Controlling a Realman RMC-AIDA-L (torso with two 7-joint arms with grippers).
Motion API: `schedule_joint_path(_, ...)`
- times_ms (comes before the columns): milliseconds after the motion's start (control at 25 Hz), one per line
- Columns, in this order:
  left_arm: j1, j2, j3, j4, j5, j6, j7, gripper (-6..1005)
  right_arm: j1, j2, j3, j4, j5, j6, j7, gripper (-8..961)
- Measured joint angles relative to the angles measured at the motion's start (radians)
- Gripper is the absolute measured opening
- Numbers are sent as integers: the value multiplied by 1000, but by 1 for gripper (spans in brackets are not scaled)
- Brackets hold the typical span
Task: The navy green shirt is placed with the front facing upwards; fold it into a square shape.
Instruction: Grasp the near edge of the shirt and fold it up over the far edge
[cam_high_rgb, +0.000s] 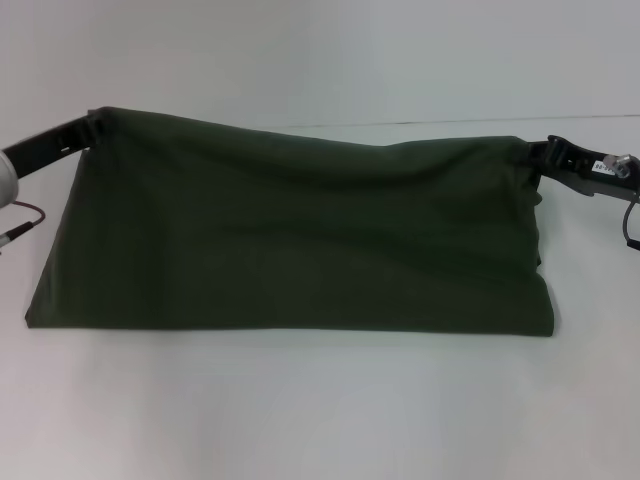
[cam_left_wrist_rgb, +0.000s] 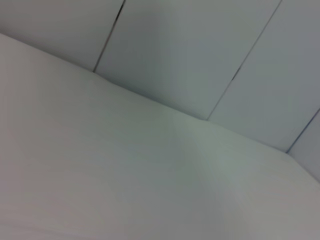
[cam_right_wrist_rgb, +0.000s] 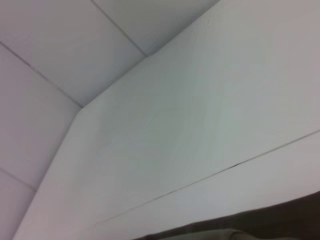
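The navy green shirt (cam_high_rgb: 300, 235) fills the middle of the head view as a wide, plain green sheet with no print showing. Its top edge is lifted and stretched between my two grippers, while its lower edge rests on the white table (cam_high_rgb: 320, 420). My left gripper (cam_high_rgb: 95, 125) is shut on the upper left corner. At the upper right corner my right gripper (cam_high_rgb: 535, 155) is shut on the cloth. A dark strip of the shirt (cam_right_wrist_rgb: 240, 232) shows in the right wrist view. The left wrist view holds only table and wall.
The white table top (cam_left_wrist_rgb: 125, 175) runs back to a pale panelled wall (cam_left_wrist_rgb: 200, 50). A thin seam line (cam_right_wrist_rgb: 200, 180) crosses the surface in the right wrist view. Cables hang from both arms at the sides.
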Motion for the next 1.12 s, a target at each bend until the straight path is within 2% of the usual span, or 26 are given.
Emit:
schedule_joint_path(320, 2, -2, 33, -90, -96, -132, 83, 23, 4, 7, 0, 53, 77, 93, -81, 65)
schedule_joint_path(600, -19, -2, 35, -137, -144, -174, 155, 23, 21, 9, -20, 65, 92, 161, -87, 98)
schedule_joint_path(720, -20, -4, 33, -180, -262, -203, 275, 30, 31, 9, -38, 76, 92, 192, -90, 131)
schedule_joint_path(760, -20, -4, 33, -180, -262, -203, 275, 37, 34, 10, -40, 78, 93, 199, -92, 142)
schedule_joint_path(800, -15, -4, 28, -222, -402, -210, 404, 44, 37, 11, -41, 80, 93, 205, -94, 153)
schedule_joint_path(840, -14, -4, 28, -226, -414, -210, 418, 50, 39, 11, -41, 80, 94, 208, -97, 164)
schedule_joint_path(920, -7, -5, 27, -256, -522, -209, 511, 64, 41, 12, -41, 82, 95, 215, -103, 186)
schedule_joint_path(1040, -4, -6, 26, -274, -590, -211, 570, 191, 41, 12, -40, 84, 110, 219, -107, 425)
schedule_joint_path(1120, -4, -6, 26, -277, -599, -214, 579, 276, 37, 12, -41, 88, 134, 219, -117, 468)
